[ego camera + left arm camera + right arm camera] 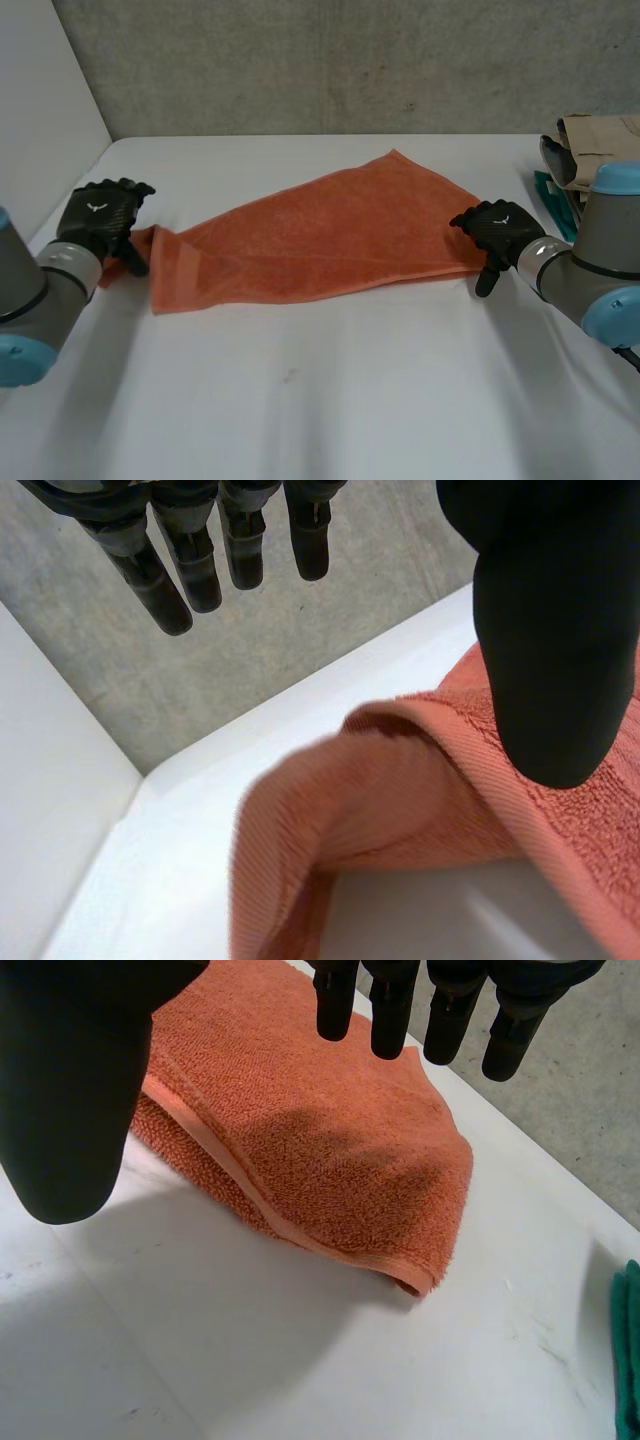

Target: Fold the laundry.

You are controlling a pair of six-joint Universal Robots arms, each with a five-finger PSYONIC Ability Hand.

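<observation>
Left hand [98, 222] hovers at the left end of a long orange terry-cloth towel [320, 235], low over the white table [350, 400]. Its own wrist view shows the hand [550, 630] spread wide, with the fingers [160, 590] straight and well apart from the thumb, gripping nothing. Below the thumb, the towel's ribbed border [400, 800] curls up off the table in a loose hump; whether the thumb rests on the cloth cannot be told. The right hand [497, 228] is at the opposite, right end of the towel, just beside its edge. In the right wrist view this hand [70, 1090] is also open, its fingers [390, 1020] straight above the cloth and its thumb held apart, and it has hold of nothing. Under it the towel [330, 1150] lies doubled over, two layers stacked with a flat woven band running along the upper edge and a rounded corner on the table. Across the table the towel stretches as a slanted strip from one hand to the other, with its far corner pointing towards the grey concrete wall [350, 60]. At the table's right edge, behind the right arm, stand a crumpled brown paper bag [600, 140] and a teal item [555, 200], well apart from the towel.
</observation>
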